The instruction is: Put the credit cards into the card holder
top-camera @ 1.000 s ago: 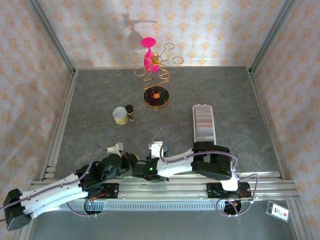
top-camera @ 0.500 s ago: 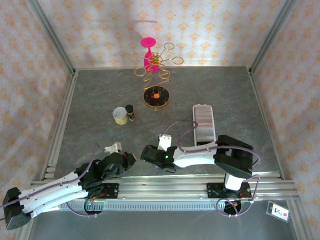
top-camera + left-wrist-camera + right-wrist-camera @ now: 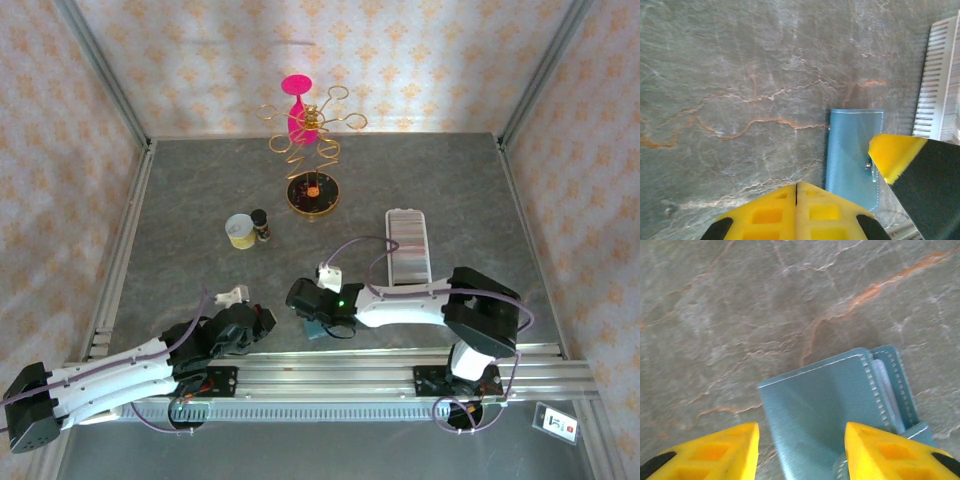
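A teal snap wallet [image 3: 851, 150] lies flat on the grey table near the front rail, also visible as the wallet [image 3: 316, 329] from above. My right gripper [image 3: 801, 432] hovers over the wallet [image 3: 822, 407], open, with its yellow fingers [image 3: 875, 450] either side of the wallet and not touching it. A pale strip shows in the wallet's pocket; the credit cards themselves are hidden. My left gripper [image 3: 796, 186] is shut and empty, just left of the wallet. The card holder [image 3: 408, 245], a long ridged whitish tray, lies to the right, beyond the wallet.
A gold wire stand with a pink piece [image 3: 311, 150] sits at the back centre. In front of it and to the left are a small yellow-white cup [image 3: 239, 231] and a dark little bottle [image 3: 261, 225]. The aluminium rail [image 3: 340, 375] runs along the near edge.
My right gripper has turned, and its jaws have widened. The teal wallet now shows on the table beneath it. The left arm barely shifted.
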{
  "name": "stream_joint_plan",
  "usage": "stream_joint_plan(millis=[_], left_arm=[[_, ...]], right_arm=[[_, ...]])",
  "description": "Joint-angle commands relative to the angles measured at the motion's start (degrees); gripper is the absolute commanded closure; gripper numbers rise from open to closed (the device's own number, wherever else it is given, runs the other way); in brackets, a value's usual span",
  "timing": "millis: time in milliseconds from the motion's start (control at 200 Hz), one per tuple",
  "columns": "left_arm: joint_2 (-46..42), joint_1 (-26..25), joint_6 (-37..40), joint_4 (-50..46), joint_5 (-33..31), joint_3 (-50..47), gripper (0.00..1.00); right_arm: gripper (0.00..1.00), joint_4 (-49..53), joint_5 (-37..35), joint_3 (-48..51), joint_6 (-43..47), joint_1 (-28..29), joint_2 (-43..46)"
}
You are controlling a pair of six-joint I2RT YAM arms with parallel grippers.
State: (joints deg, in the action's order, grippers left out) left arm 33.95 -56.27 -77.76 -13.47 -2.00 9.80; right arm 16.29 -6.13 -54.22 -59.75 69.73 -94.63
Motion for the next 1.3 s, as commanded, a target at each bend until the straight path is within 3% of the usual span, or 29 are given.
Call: stream_joint_plan(millis=[0, 185, 325, 536, 891, 1296], left_arm=[[0.69, -0.17, 0.83, 3.70, 0.92, -0.05, 1.00], [2.29, -0.28, 1.88, 7.33, 3.40, 0.78, 1.00], [3.77, -0.29, 2.24, 11.94, 5.77, 1.60, 1.00], [12.53, -0.56, 4.49, 18.77, 9.81, 5.51, 1.00], [26.10, -0.77, 4.90, 32.44, 13.15, 6.45, 1.00], [32.08, -0.81, 3.55, 35.18, 12.45, 4.17, 1.00]], right_arm=[[0.51, -1.18, 1.69, -1.14, 1.09, -1.40, 3.79], [0.52, 2.62, 0.37, -1.35, 2.48, -2.23, 7.89], [0.60, 2.94, 1.60, 3.23, 2.71, -3.63, 12.97], [0.65, 2.60, 5.54, 9.45, 5.19, -6.30, 19.36], [0.69, 11.88, 12.34, 4.04, 14.82, -6.28, 13.36], [0.70, 13.78, 9.55, -1.63, 17.17, -6.40, 5.70]])
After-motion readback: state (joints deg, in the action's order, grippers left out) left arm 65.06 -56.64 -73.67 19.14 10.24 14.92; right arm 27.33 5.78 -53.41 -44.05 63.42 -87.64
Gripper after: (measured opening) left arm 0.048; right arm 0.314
